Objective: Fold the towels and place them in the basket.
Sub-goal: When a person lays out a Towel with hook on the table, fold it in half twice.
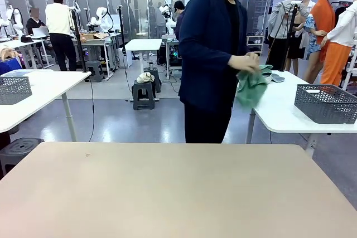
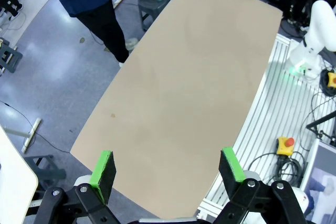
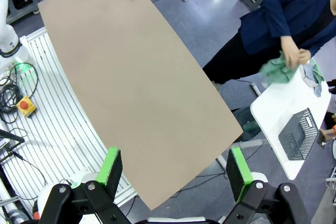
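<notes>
The left fingers [image 2: 102,174] and the right fingers [image 3: 111,166] both stand spread wide above the tan bench [image 1: 167,193], gripping nothing and touching nothing. Across the bench, the person's hand [image 1: 245,62] holds the crumpled green towel [image 1: 251,86] up at the near edge of a white side table [image 1: 290,116]. The dark grey basket [image 1: 326,104] sits on that table, apart from the towel.

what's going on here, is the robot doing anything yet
A person stands at the far side, bunching a green towel in hand next to a white side table that holds a dark grey lattice basket. The robot is handling nothing: the jaws of both arms are open above the beige table, and no towel lies on it.
</notes>
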